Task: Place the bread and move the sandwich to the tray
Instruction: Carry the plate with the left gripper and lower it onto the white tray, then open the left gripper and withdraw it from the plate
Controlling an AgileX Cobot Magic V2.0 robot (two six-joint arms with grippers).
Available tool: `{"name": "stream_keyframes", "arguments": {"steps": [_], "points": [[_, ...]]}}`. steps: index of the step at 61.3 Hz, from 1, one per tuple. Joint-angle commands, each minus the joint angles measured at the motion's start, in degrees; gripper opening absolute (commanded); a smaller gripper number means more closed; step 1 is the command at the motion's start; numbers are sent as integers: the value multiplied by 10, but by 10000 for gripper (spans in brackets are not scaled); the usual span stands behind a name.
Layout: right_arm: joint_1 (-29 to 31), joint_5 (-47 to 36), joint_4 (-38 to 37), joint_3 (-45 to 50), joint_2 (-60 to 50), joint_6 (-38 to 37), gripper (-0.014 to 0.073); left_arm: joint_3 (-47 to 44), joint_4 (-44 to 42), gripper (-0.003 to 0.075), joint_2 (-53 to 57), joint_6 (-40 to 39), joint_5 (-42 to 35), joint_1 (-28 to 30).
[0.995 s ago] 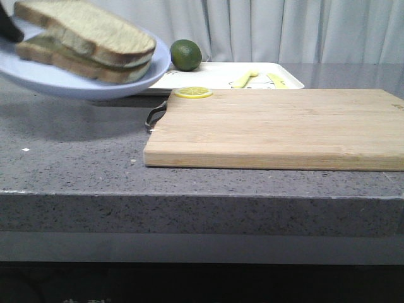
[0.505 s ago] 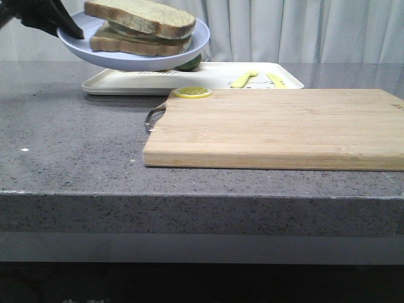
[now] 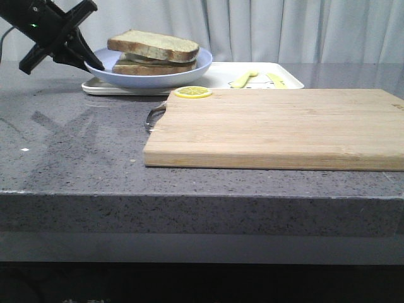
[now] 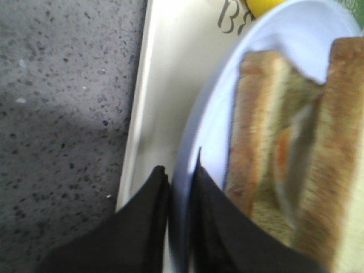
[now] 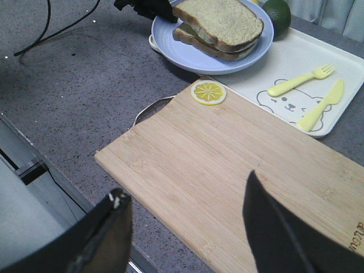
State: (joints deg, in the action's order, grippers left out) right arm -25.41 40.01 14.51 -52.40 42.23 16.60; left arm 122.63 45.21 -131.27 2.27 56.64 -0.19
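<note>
The sandwich [image 3: 153,52], with a plain bread slice [image 3: 154,44] lying on top, sits on the pale blue plate [image 3: 108,65]. The plate is held tilted just over the left end of the white tray [image 3: 214,74]. My left gripper [image 3: 93,62] is shut on the plate's left rim; in the left wrist view the gripper [image 4: 178,173] pinches the rim of the plate [image 4: 296,40] over the tray [image 4: 165,85], with orange egg showing between the slices of the sandwich [image 4: 281,153]. My right gripper [image 5: 185,196] is open and empty above the cutting board's near part. The right wrist view also shows sandwich [image 5: 219,25], plate [image 5: 182,54] and tray [image 5: 307,62].
A light wooden cutting board [image 3: 278,126] with a metal handle [image 3: 153,117] lies in front of the tray, with a lemon slice [image 3: 193,92] on its far left corner. A yellow fork [image 5: 301,79] and knife [image 5: 321,105] lie on the tray. A lime [image 5: 277,11] sits behind the plate.
My left gripper carried the plate with the sandwich from close to the camera at upper left, away and down to just over the tray's left end. The lime is now hidden behind the plate in the front view.
</note>
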Motion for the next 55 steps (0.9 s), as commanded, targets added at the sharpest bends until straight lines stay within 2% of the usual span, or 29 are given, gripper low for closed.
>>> {"name": "stream_keyframes", "arguments": {"steps": [1,8,12,21,30,41,55], "points": [[1,-34,12,-15,-3,0,444,25,59,214,39,-6,-13,-3],[1,-34,12,-15,-3,0,444,27,59,383,39,-6,-14,-2],[1,-34,12,-15,-3,0,444,28,60,414,39,-6,-6,-1],[1,-33,13,-15,-3,0,444,28,56,412,48,10,17,-1],[1,-34,13,-15,-3,0,444,28,54,412,84,78,51,-1],[1,-34,13,-15,-3,0,444,28,52,412,146,125,77,-1],[1,-33,12,-15,-3,0,444,27,9,411,222,136,113,-3]]}}
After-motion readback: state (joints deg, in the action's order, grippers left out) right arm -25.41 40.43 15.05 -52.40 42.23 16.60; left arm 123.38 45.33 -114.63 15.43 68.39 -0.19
